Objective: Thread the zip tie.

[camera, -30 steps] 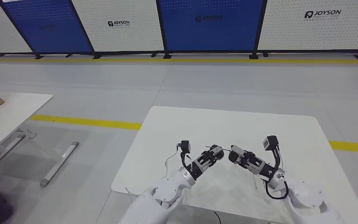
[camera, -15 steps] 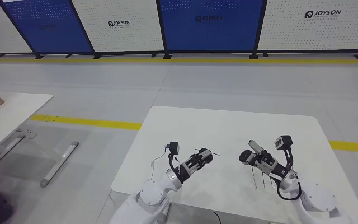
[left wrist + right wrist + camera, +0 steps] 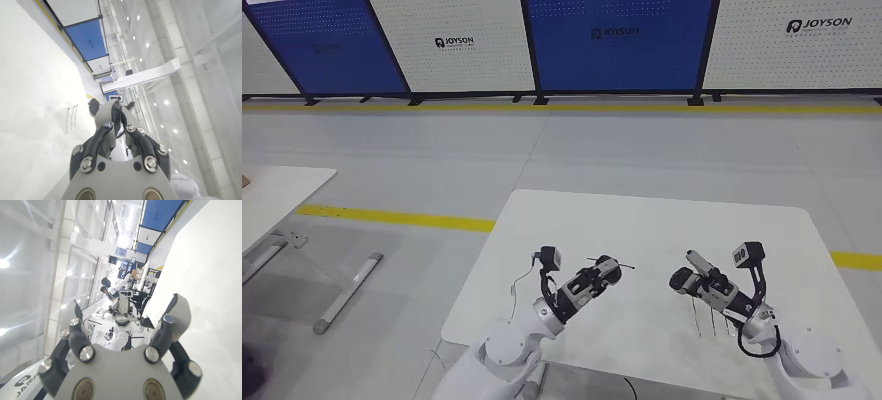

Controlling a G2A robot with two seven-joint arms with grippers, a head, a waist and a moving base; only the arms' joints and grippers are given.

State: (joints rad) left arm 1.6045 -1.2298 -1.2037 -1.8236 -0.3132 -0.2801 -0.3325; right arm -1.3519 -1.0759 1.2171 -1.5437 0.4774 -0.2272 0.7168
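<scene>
The left end effector [image 3: 610, 267] is hanging over the white worktop [image 3: 642, 215], its fingers pressing together and pinching a thin black zip tie [image 3: 626, 266] that is sticking out past the tips; the right end effector [image 3: 681, 272] is hovering well apart from it, fingers spreading wide; three spare ties [image 3: 72, 117] are lying on the worktop near the right arm.

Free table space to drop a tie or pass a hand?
Bare: the far half of the table, from both grippers to the far edge, and the gap between the left gripper, shut on the zip tie, and the open right gripper. Crowded: the near edge beside the right arm, where spare ties lie.
</scene>
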